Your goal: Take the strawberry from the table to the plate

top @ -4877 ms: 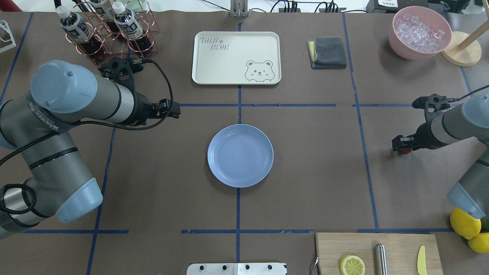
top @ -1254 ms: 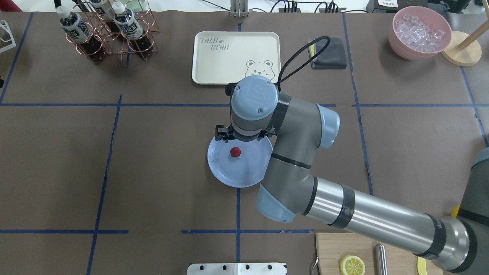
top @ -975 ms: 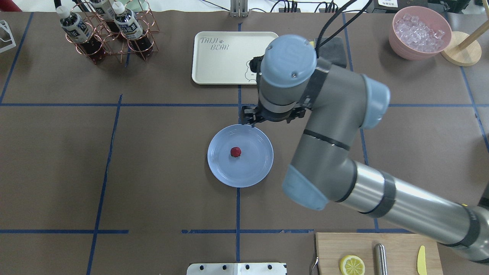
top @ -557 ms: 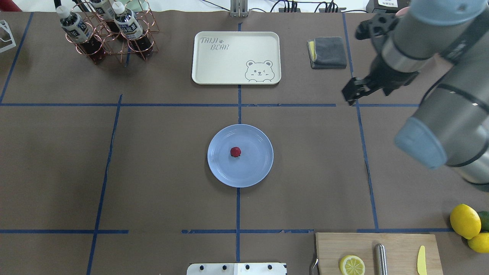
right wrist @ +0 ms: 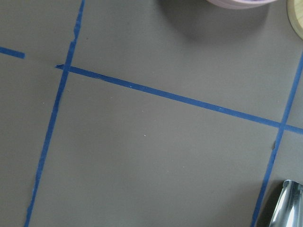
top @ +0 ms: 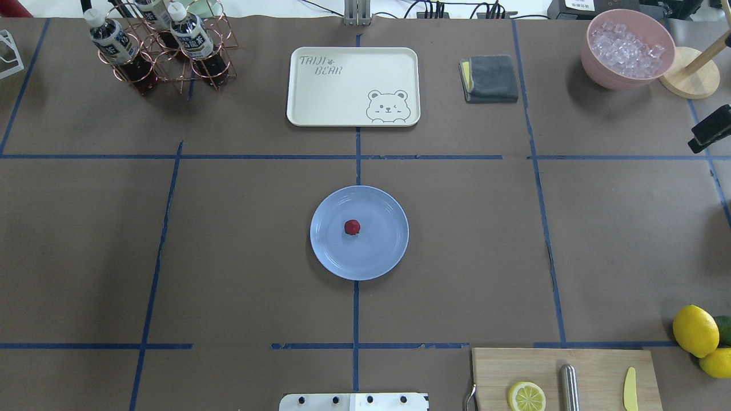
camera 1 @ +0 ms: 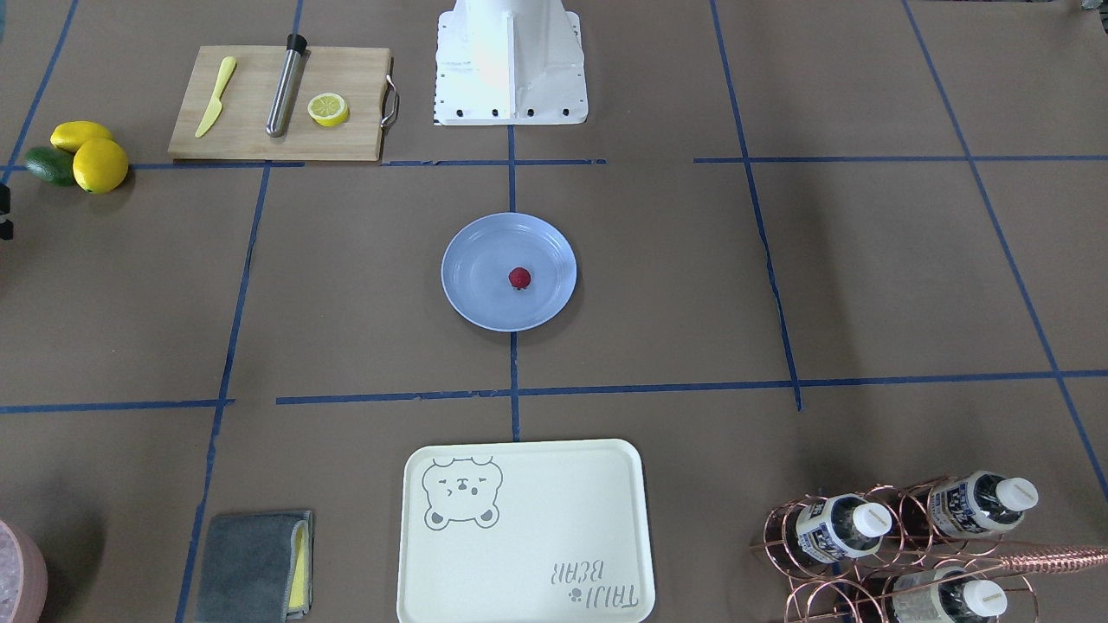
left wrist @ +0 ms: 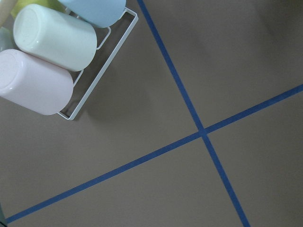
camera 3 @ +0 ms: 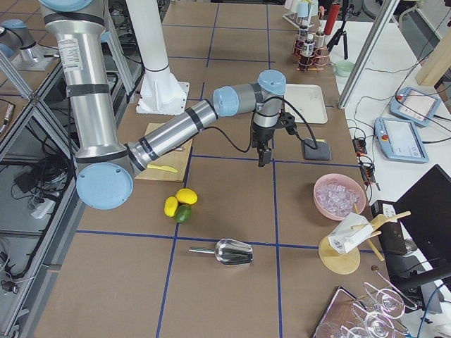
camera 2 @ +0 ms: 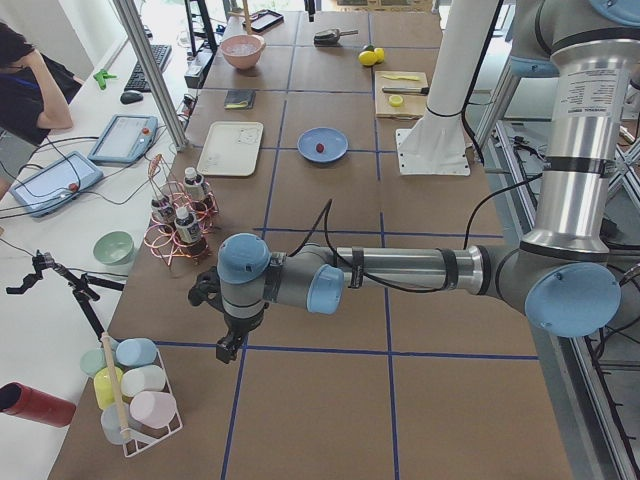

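The small dark-red strawberry (top: 352, 227) (camera 1: 519, 278) (camera 2: 319, 149) lies near the middle of the light blue plate (top: 377, 254) (camera 1: 467, 251) on the brown taped table (top: 228, 257). Nothing touches it. My right gripper (camera 3: 263, 156) hangs over the table's right part, far from the plate. Only a black fragment of the right gripper (top: 710, 128) shows at the overhead view's right edge, so I cannot tell its state. My left gripper (camera 2: 228, 350) points down near the table's left end, seen only from the side; its state cannot be told.
A cream bear tray (top: 353, 85), grey cloth (top: 490, 78) and pink bowl of ice (top: 628, 48) line the far side. A bottle rack (top: 160, 51) stands far left. Cutting board (top: 562, 379), lemons (top: 695, 331), metal scoop (camera 3: 225, 251) and cup rack (camera 2: 135, 390) sit at the edges.
The strawberry went from the table at the right onto the plate. The right arm then pulled away from the plate to the right edge. The left arm left the overhead view.
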You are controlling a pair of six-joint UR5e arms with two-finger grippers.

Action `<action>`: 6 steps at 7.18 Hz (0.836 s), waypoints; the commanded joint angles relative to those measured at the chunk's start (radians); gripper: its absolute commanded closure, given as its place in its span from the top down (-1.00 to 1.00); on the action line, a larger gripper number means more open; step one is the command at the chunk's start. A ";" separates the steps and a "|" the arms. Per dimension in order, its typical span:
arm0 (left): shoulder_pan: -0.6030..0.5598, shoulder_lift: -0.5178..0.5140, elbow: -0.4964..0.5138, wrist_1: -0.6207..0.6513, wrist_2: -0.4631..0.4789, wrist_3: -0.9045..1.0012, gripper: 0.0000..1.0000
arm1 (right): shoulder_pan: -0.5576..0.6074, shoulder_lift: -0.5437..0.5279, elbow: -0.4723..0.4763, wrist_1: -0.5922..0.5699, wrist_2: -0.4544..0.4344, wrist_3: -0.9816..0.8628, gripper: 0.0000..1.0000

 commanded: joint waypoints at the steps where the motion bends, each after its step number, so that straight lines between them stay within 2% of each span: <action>1: 0.004 -0.002 0.001 0.011 0.039 -0.076 1.00 | 0.110 -0.028 -0.038 0.020 0.007 -0.019 1.00; 2: 0.010 -0.004 -0.010 0.013 0.036 -0.211 1.00 | 0.131 -0.061 -0.084 0.104 0.050 -0.022 1.00; 3: 0.027 -0.008 -0.011 0.038 0.027 -0.249 1.00 | 0.165 -0.097 -0.171 0.194 0.146 -0.025 1.00; 4: 0.033 -0.013 -0.013 0.058 0.025 -0.279 1.00 | 0.203 -0.123 -0.277 0.291 0.206 -0.071 1.00; 5: 0.033 -0.013 -0.013 0.063 0.025 -0.279 1.00 | 0.211 -0.159 -0.321 0.357 0.200 -0.100 1.00; 6: 0.033 -0.010 -0.013 0.063 0.025 -0.279 1.00 | 0.228 -0.175 -0.339 0.373 0.196 -0.102 1.00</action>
